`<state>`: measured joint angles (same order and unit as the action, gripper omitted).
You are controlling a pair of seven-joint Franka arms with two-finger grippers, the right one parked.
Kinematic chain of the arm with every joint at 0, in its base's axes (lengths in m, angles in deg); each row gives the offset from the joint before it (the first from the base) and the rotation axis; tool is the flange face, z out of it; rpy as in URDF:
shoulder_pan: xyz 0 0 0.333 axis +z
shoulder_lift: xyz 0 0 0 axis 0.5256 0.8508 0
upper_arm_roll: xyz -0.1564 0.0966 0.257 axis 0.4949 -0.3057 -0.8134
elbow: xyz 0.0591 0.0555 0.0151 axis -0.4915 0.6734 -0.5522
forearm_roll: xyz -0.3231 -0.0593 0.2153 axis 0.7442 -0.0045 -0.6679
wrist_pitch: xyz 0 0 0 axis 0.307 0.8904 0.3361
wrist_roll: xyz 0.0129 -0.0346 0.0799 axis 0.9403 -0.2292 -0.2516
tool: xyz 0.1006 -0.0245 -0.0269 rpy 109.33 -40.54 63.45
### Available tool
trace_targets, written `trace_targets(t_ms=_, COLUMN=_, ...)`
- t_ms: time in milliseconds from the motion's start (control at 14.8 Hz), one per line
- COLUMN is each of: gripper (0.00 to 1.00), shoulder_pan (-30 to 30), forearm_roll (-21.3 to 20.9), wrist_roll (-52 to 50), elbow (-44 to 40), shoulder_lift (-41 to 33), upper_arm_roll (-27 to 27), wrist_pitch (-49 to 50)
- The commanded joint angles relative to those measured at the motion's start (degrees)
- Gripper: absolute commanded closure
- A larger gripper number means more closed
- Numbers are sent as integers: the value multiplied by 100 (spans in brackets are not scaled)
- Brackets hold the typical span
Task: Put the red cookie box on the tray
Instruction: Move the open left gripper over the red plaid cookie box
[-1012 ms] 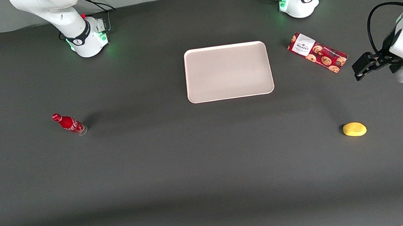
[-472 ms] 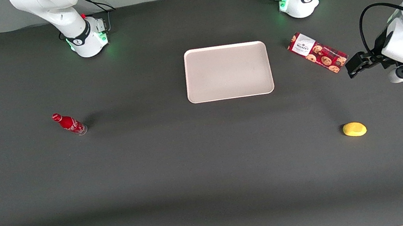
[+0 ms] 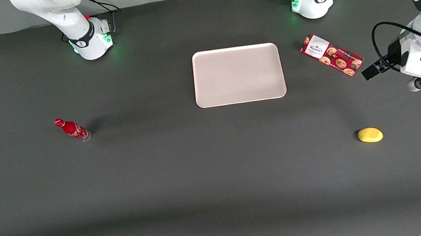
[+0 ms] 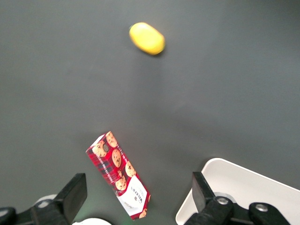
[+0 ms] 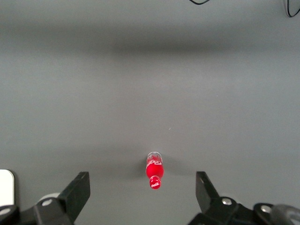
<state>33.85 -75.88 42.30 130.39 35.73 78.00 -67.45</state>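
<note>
The gripper (image 3: pixel 370 71), jaws spread and empty, is closing in on the box (image 3: pixel 332 55), nearer than a second ago. The box is lying unmoved on the table beside the tray (image 3: pixel 237 74).

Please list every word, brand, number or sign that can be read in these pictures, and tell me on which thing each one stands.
Red cookie box, white end panel: a dark brand word, too blurred to read.
Cola bottle: white script logo, too small to read.
Tray and yellow object: no text.
Gripper, open, hovering beside the box's cookie-print end toward the working arm's end of the table: no text.
</note>
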Motion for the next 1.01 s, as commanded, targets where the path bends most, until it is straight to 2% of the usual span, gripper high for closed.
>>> trace_targets(t_ms=0, gripper=0, shoulder_pan=-65, forearm_roll=26, wrist_roll=-431, elbow=1722, shoulder_lift=-1051, upper_arm_roll=-168, wrist_pitch=-744)
trace_targets(t_ms=270, gripper=0, shoulder_pan=-65, forearm_roll=272, wrist_roll=-493, elbow=3419, shoulder_lift=-1781, upper_arm_roll=-378, wrist_pitch=-1745)
trace_targets(t_ms=540, gripper=0, shoulder_pan=-47, forearm_roll=289, wrist_roll=-493, elbow=5019, shoulder_lift=-2134, upper_arm_roll=-501, wrist_pitch=-3309)
trace_targets(t_ms=945, gripper=0, shoulder_pan=-56, forearm_roll=483, wrist_roll=-537, elbow=5733, shoulder_lift=-2143, upper_arm_roll=-590, wrist_pitch=-3812)
